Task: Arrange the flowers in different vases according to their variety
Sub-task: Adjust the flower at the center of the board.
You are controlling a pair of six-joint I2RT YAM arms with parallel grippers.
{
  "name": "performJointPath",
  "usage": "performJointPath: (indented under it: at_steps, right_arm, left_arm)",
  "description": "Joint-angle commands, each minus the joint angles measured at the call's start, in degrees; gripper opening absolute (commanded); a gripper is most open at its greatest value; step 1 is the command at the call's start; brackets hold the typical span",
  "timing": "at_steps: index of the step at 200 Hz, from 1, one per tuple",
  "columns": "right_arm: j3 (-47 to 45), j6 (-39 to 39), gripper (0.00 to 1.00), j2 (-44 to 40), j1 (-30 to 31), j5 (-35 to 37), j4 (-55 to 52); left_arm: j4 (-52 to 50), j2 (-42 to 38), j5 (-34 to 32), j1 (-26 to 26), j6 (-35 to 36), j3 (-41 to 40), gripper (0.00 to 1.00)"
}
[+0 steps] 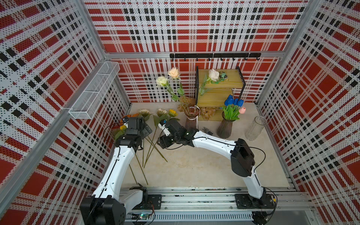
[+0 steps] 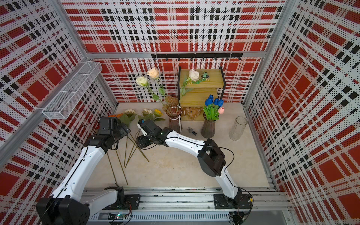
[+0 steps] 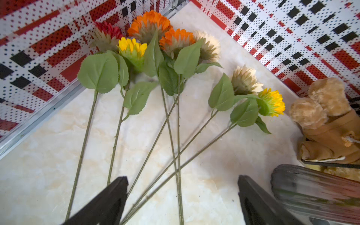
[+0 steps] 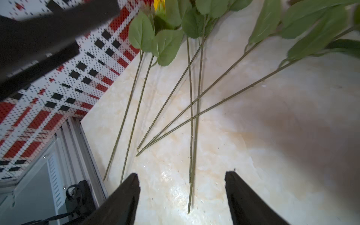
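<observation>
Left gripper: I read its jaws as wide apart and clamped on nothing. It hangs over the sunflowers, and several of their stems run under the gap between the jaws.

Right gripper: its jaws are also apart, with nothing held. The lower end of one stem lies on the table between them, with clear space to either finger.

Sunflowers: I count seven heads in the left wrist view, one red, two orange, two yellow and two cream. All lie flat on the table in its back left corner. The heads point toward the walls, and the stems fan out toward the front and cross one another.

Roses: two cream-white blooms stand in the smoky purple vase, which is upright near the back centre. A third bloom shows in front of the top tier of the wooden shelf, and its stem runs down toward the same vase.

Tulips: the blue tulips and one pink tulip stand in the second smoky vase. This vase is to the right of the first and apart from it.

Clear ribbed vase: it is upright, further right, near the right wall.

Other items: plush toys sit at the foot of the shelf, behind the rose vase. A white wire basket hangs on the left wall.
</observation>
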Motion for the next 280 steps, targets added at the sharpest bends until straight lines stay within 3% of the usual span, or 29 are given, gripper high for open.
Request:
performJointPath:
  at_steps: [1,62,130,176,243,280]
  right_arm:
    - [6.3,-0.3,0.66,6.0,0.3,-6.2,-3.6]
    - [18.3,0.1,0.57,17.9,0.2,-5.7,-10.1]
    - [12.9,-1.4,0.5,17.2,1.1,-3.4,-10.7]
    - [19.6,-2.4,0.43,21.1,2.1,-1.7,-16.7]
    - [21.7,-4.4,0.4,23.1,4.0,3.1,-22.4]
    - [24.7,-3.7,0.27,25.0,4.1,5.5,-25.8]
  left_arm:
    - [1.0,0.2,7.5,5.0,3.2,-2.4,0.91]
    - [3.8,4.2,12.5,10.1,5.7,-4.6,0.86]
    - [5.9,4.7,13.3,10.4,5.3,-6.6,0.85]
    - [6.3,4.8,13.7,10.6,5.4,-6.5,0.85]
    - [6.9,3.6,14.6,11.9,6.0,-7.5,0.84]
    - [7.2,3.3,15.2,12.1,6.5,-7.8,0.84]
